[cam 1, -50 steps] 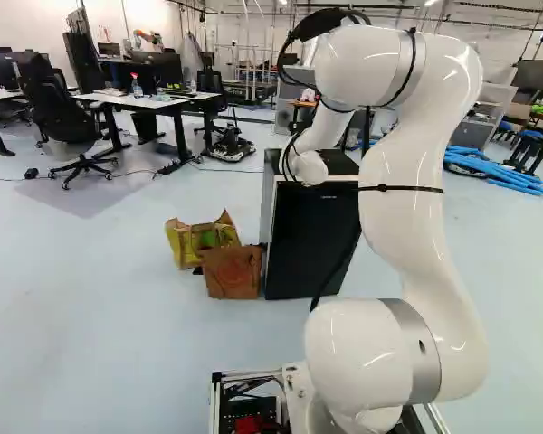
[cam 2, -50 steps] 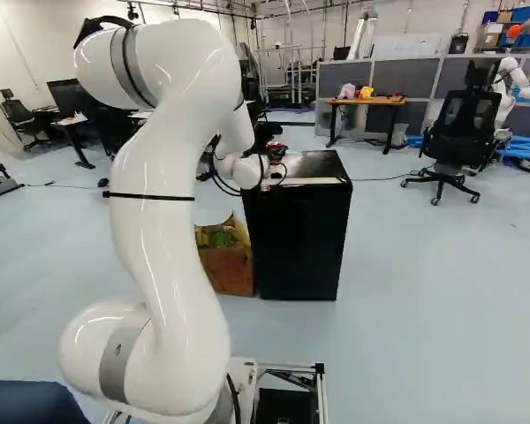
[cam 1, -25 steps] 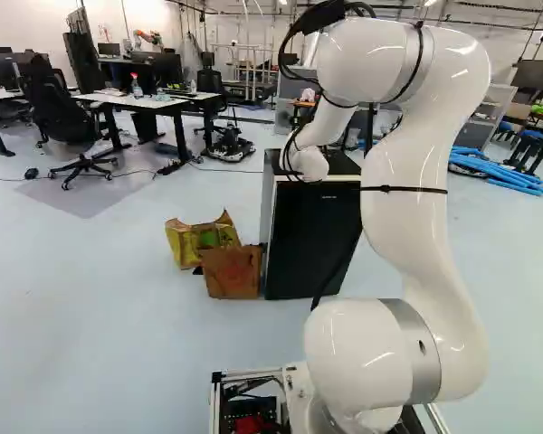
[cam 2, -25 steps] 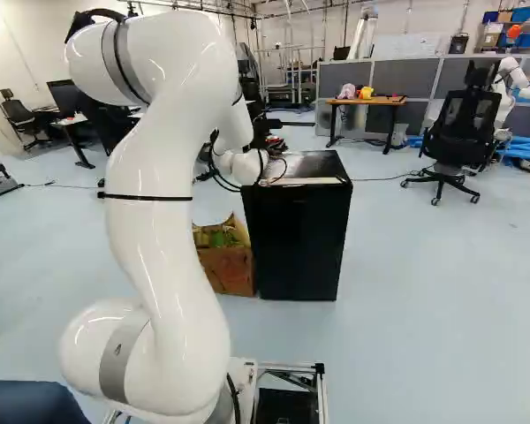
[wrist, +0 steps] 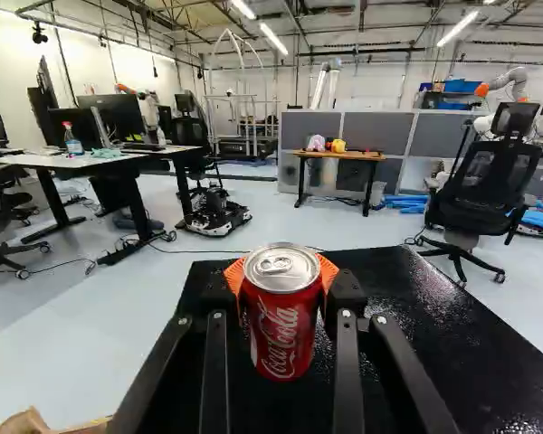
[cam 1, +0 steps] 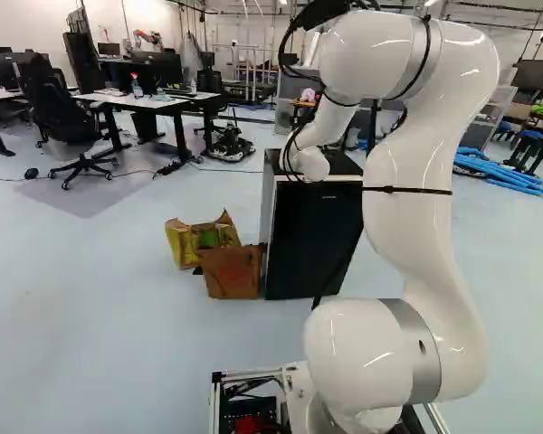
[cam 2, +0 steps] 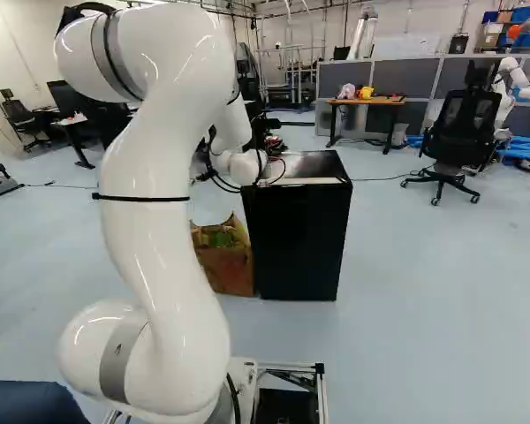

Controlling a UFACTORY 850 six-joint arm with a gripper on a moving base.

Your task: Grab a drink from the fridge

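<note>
- Far L of the left base view's near stuff: yellow carton (cam 1: 188,242), w/ brown box (cam 1: 233,273) just beside; both unchanged vs 1 s ago, prob. irrelevant.
- Next, fridge (cam 1: 312,240): same spot, base hasn't moved either. Door looks closed, so no door work needed now, I'd judge.
- Over fridge top (wrist: 489,362): end effector (wrist: 282,282) grasping red can (wrist: 282,316), i.e. the drink. Orange pads (wrist: 329,269) on both sides of it, fingers apart approx. a can's width, no wider. Can looks upright; can't tell if its base touches the top or hangs just above.
- R of fridge in left base view: arm (cam 1: 412,190). What's changed: elbow has swung back twd the base over the last sec; wrist shifted only a touch, can going w/ it.
- Meaning: drink's secured, task nearly done IMO. Next: lift clear & retreat, keeping can level. Risks: base scraping the top, or thin can denting/slipping if grip's off.
</note>
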